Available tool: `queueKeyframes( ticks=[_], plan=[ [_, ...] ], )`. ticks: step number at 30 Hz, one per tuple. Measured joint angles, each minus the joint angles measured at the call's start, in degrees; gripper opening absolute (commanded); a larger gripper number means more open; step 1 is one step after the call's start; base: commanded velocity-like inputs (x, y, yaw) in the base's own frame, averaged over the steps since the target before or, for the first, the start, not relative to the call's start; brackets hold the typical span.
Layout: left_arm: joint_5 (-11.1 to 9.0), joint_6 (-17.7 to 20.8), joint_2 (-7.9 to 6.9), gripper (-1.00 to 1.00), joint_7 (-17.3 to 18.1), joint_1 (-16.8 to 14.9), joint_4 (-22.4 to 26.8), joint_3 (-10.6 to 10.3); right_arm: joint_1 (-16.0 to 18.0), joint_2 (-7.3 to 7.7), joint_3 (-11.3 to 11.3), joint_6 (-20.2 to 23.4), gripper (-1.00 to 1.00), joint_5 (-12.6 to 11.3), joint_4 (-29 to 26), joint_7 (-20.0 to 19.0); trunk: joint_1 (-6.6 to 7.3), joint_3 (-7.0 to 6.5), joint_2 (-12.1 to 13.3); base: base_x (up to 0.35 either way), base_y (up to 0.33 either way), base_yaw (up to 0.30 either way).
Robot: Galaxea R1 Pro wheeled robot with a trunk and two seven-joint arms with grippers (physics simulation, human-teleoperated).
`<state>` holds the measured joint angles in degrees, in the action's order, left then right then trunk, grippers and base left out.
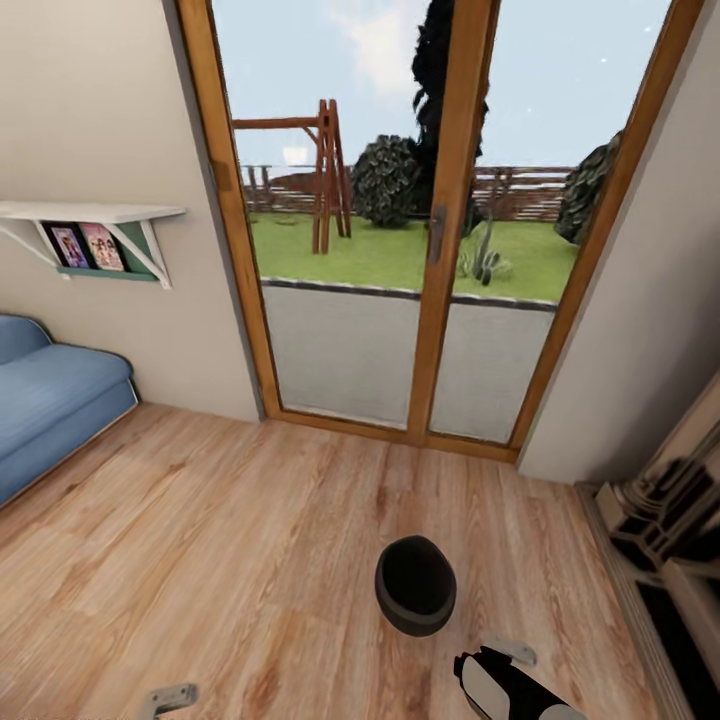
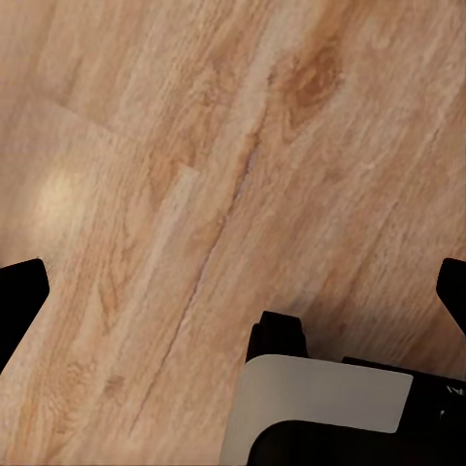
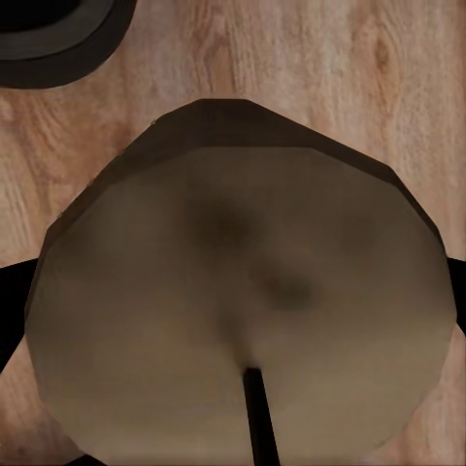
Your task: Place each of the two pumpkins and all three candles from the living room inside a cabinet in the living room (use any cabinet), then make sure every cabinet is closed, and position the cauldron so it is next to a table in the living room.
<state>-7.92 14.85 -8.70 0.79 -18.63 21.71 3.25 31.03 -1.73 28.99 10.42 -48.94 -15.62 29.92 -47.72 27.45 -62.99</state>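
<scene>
The black cauldron (image 1: pixel 415 585) stands upright on the wooden floor in front of the glass doors, and its rim also shows in the right wrist view (image 3: pixel 58 39). My right gripper (image 3: pixel 233 335) is shut on a candle (image 3: pixel 243 233), a stubby pale beige cylinder with a dark wick, held just short of the cauldron and to its right. Black fingers (image 3: pixel 12 291) press the candle's sides. My left gripper (image 2: pixel 233 291) hangs open over bare floor, its fingertips (image 2: pixel 19 301) wide apart. The pumpkins and the table are out of view.
A blue sofa (image 1: pixel 50 390) stands at the left under a white wall shelf (image 1: pixel 95 215). Wood-framed glass doors (image 1: pixel 440 230) face me. A dark and pale beige furniture unit (image 1: pixel 665 520), possibly the cabinet, fills the right edge. Part of my base (image 2: pixel 320 408) is under the left gripper.
</scene>
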Motion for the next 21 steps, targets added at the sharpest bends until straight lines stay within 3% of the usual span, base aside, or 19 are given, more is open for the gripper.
queueKeyframes(
  ticks=[7, 13, 21],
  plan=[
    [0.01, 0.07, 0.03, 1.0, 0.0, 0.0, 0.0, -0.03, 0.0, 0.02, 0.01, 0.02, -1.0, -0.02, 0.04, 0.0, 1.54, -1.39, 2.81, 0.0, 0.0, 0.036],
    [0.0, 0.03, 2.29, 1.0, -0.36, 0.0, 0.0, -0.18, 0.0, 0.08, -0.05, 0.32, -1.0, -0.06, 0.06, 0.03, 2.86, -2.47, 5.21, 0.0, 0.0, 0.001],
    [0.01, 0.04, 2.37, 1.0, -0.36, 0.0, 0.0, -0.18, 0.0, 0.07, 0.0, 0.13, -1.0, -0.05, 0.06, 0.05, 4.61, -3.91, 8.42, 0.0, 0.0, 0.0]
  ],
)
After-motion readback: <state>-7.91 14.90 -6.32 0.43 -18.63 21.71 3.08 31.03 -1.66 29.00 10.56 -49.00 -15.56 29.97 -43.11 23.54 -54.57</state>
